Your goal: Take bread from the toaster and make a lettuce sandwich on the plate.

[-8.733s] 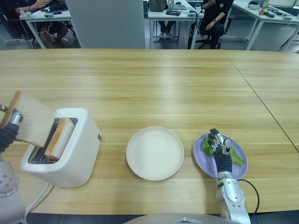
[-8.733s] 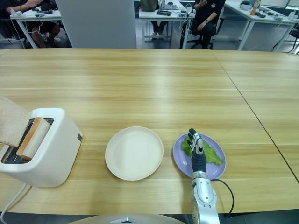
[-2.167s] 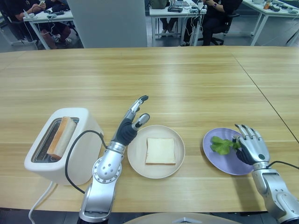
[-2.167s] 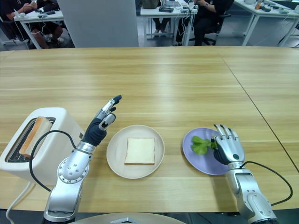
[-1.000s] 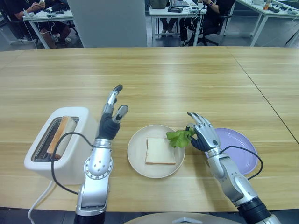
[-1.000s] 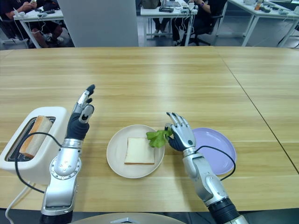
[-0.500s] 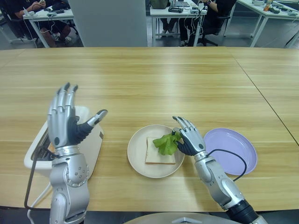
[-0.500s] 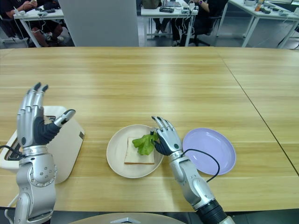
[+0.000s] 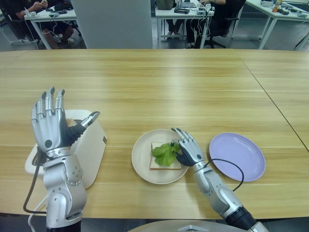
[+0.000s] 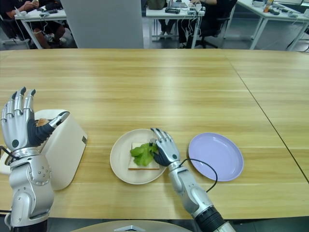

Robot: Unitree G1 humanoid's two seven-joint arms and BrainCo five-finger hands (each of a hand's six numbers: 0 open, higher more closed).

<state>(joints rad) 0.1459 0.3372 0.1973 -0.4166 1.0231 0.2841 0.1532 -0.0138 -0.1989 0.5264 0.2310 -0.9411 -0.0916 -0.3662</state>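
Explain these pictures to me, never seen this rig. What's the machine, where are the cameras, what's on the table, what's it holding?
This is a humanoid robot with two arms, each ending in a many-fingered hand. Both pictures come from a stereo camera on its head, looking forward and down at the wooden table. They show the same scene from two spots a little apart.

On the left, the left hand is raised with its fingers spread and holds nothing. It is just in front of a white toaster.

In the middle, a cream plate carries a bread slice. The right hand grips a lettuce leaf that lies on top of that slice.

To the right of it sits a purple plate.
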